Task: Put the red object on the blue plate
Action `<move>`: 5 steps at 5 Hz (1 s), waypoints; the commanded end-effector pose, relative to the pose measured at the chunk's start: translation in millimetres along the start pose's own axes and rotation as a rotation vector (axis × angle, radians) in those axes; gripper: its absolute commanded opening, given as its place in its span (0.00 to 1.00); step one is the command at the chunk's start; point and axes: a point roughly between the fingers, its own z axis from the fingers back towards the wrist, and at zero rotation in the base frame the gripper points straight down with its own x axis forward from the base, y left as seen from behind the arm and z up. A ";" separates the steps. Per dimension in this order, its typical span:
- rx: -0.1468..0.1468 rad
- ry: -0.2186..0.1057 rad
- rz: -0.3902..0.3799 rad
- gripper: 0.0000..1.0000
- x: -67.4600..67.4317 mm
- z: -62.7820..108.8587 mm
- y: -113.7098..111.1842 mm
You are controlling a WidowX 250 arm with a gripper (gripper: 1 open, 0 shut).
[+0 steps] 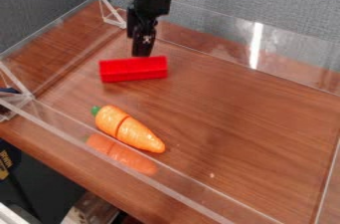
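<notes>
the task is judged to be at its start: the red block (134,69) lies flat on the wooden counter (253,118), toward the far-left corner, inside the clear acrylic walls (285,44) that fence the surface. it is not gripped and not lifted. no blue plate is seen anywhere in the camera view, so the place for setting the block down cannot be located from here; grasping, carrying and placing are all judged to be left undone.

the gripper (141,43) is held above and just behind the block, close to the far edge of the counter, clear of the block's top face. the arm is hung almost upright from the top of the picture, with a slight lean, and the fingertips are pointed down. nothing is held between the fingers; whether they are spread or pressed together cannot be told, since the dark tips merge at this size.

an orange carrot (129,130) with a green end is laid near the front-left edge, well apart from the block, and is not part of the job.
</notes>
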 end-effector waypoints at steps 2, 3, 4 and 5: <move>-0.005 -0.048 -0.040 1.00 -26.8 -4.1 18.0; -0.048 -0.055 0.019 1.00 -27.1 -31.0 16.6; -0.082 -0.054 0.073 1.00 -25.7 -37.3 16.4; -0.107 -0.053 0.096 1.00 -22.8 -34.5 11.4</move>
